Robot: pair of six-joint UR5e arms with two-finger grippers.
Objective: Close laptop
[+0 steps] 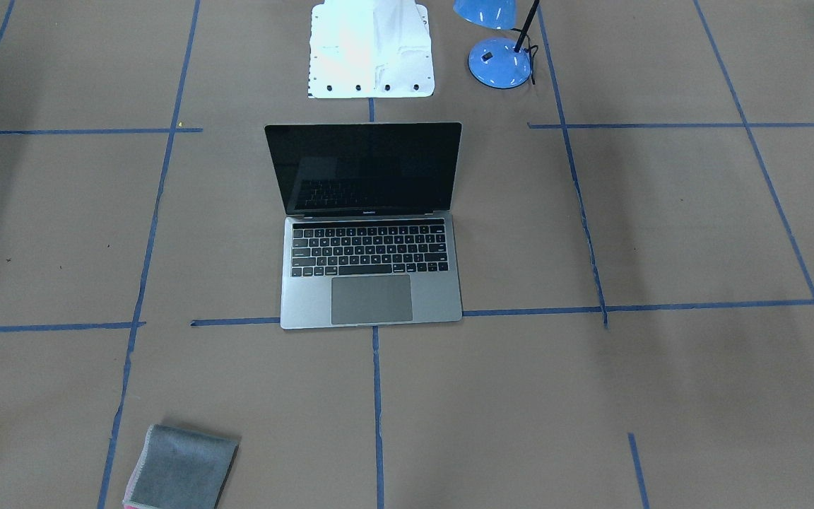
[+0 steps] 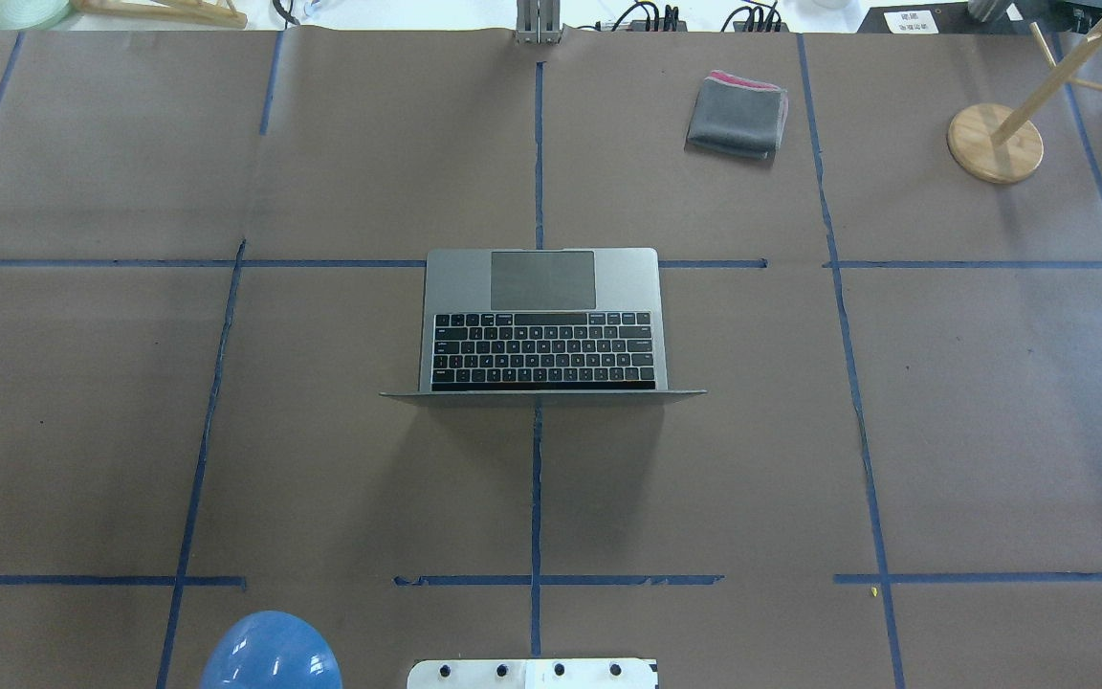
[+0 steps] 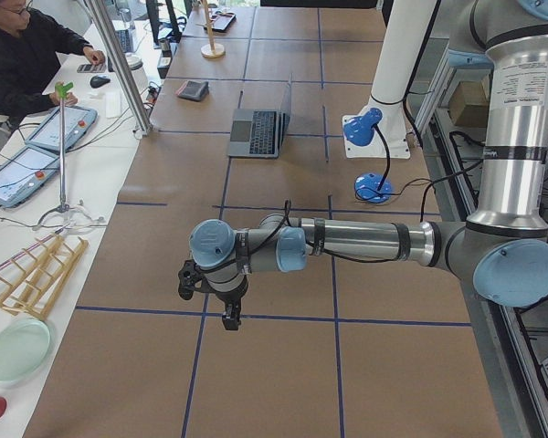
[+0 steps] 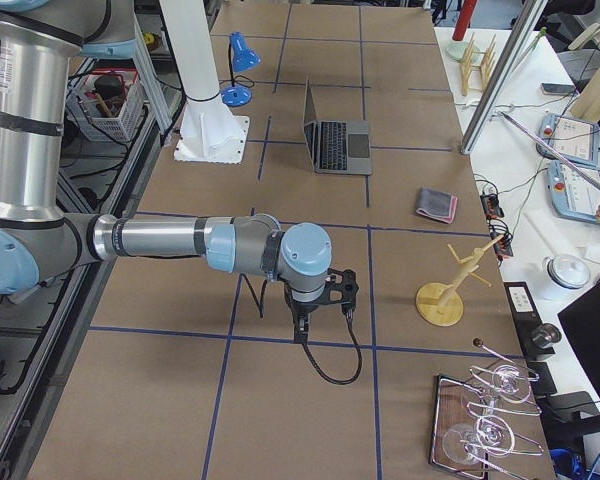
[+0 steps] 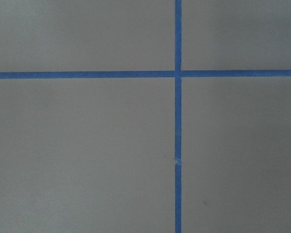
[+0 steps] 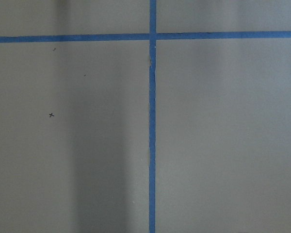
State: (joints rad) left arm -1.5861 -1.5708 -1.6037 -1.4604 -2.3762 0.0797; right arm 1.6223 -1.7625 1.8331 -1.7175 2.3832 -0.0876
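Observation:
The laptop [image 1: 372,297] stands open in the middle of the table, its black screen upright and facing away from the robot. It also shows in the overhead view [image 2: 541,287] and in both side views [image 3: 256,132] [image 4: 340,145]. My left gripper [image 3: 224,306] hangs over bare table far from the laptop, toward the table's left end. My right gripper [image 4: 320,305] hangs far from it toward the right end. I cannot tell whether either is open or shut. Both wrist views show only brown paper and blue tape.
A blue desk lamp [image 1: 499,60] stands near the white robot base [image 1: 372,49]. A folded grey cloth [image 2: 738,115] lies at the far side. A wooden stand [image 2: 994,144] is at the far right. Operators' things lie beyond the table edge.

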